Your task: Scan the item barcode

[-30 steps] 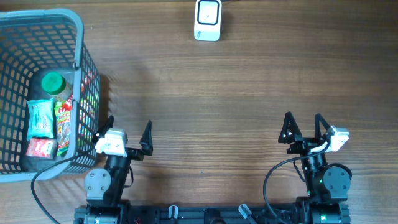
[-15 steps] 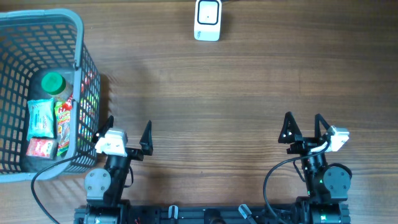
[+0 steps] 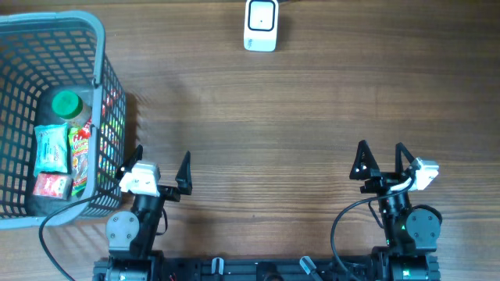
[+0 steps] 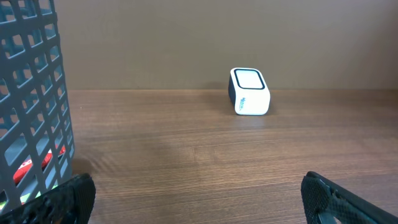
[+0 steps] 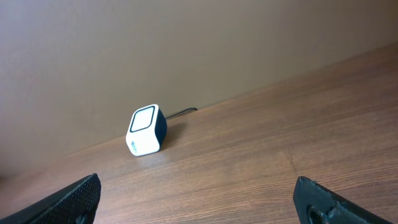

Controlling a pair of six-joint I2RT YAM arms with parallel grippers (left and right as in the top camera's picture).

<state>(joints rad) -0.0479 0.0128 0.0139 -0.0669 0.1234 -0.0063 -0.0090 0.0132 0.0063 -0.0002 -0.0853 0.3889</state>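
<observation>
Two arms sit at the near edge of the wooden table (image 3: 273, 140), the left gripper (image 3: 162, 156) just beside the grey basket (image 3: 101, 47) and the right gripper (image 3: 381, 148) well apart from it. Both have their jaws spread wide and hold nothing. Your goods lie in that basket: a green-capped bottle (image 3: 66, 104), a pale packet (image 3: 51, 148), a red-and-green packet (image 3: 80, 160) and a red packet (image 3: 51, 186). The white scanner (image 3: 261, 24) stands at the far edge. Expect the packets to be light, soft and crinkly — pinch one by a flat sealed edge, since a puffed middle will likely squash or slide. The bottle looks stiffer and heavier — grip its body below the cap and mind the round, possibly slick side.
</observation>
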